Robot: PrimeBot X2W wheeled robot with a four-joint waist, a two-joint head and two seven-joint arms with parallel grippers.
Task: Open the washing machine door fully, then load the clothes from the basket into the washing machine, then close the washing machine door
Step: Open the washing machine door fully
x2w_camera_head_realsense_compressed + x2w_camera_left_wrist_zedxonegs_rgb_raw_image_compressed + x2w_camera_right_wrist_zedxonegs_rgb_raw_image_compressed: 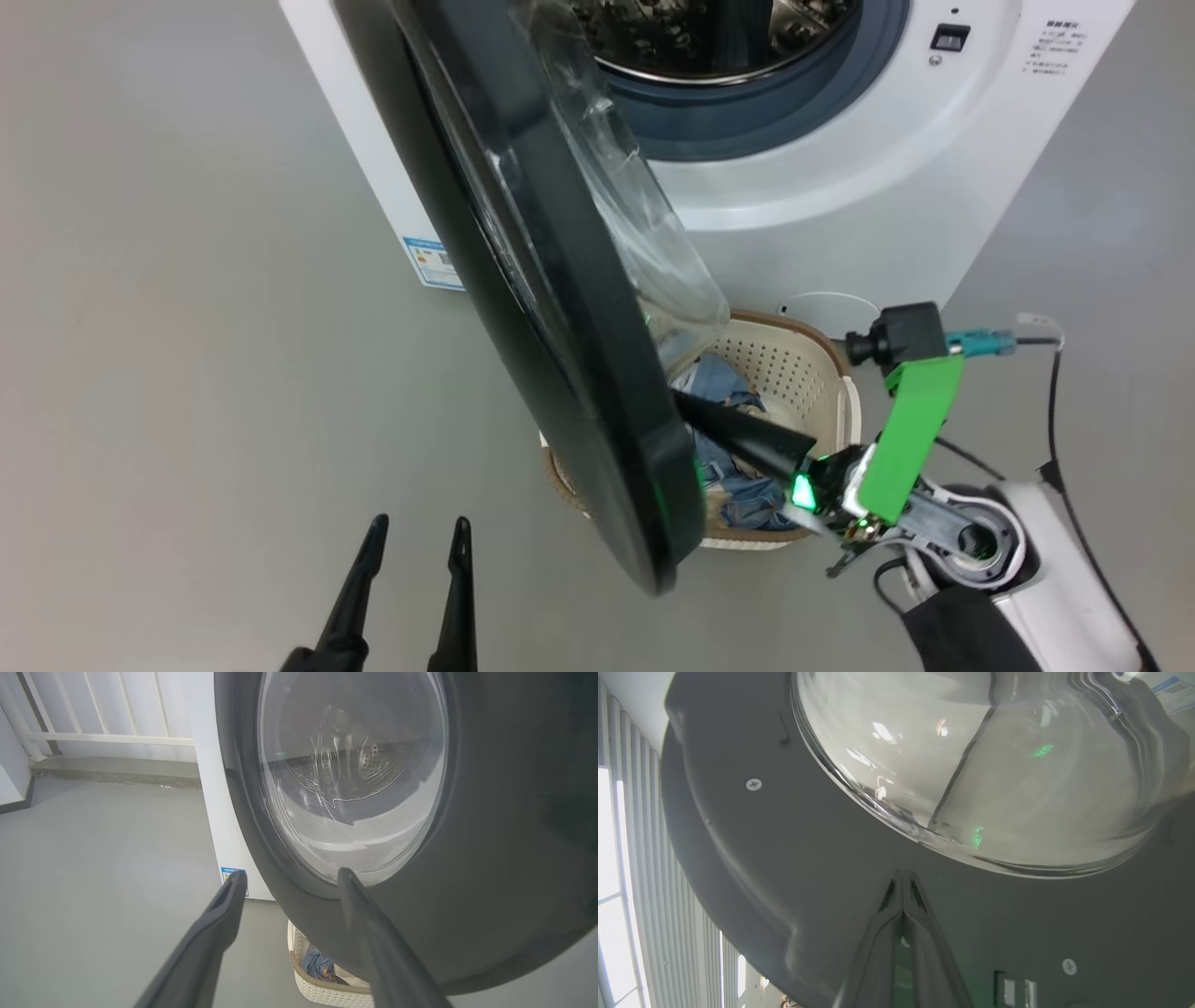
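Note:
The washing machine door [551,308] stands swung out, seen nearly edge-on, its clear glass bowl [644,233] bulging toward the white washing machine [840,177]. My right gripper [681,403] is shut with nothing held, its tips against the door's inner face [831,868] just below the glass bowl [994,765]; the closed tips [903,875] show in the right wrist view. My left gripper [417,537] hangs open at the lower left, outside the door [490,882]; its open fingers [219,919] frame the door's lower rim. The basket [803,373] sits behind the door, holding the clothes [738,476].
The washer's drum opening [719,47] and grey gasket [747,112] are exposed. A blue energy label [431,263] sits on the washer's side. Grey floor [187,327] spreads to the left. A white railing [107,732] stands behind in the left wrist view.

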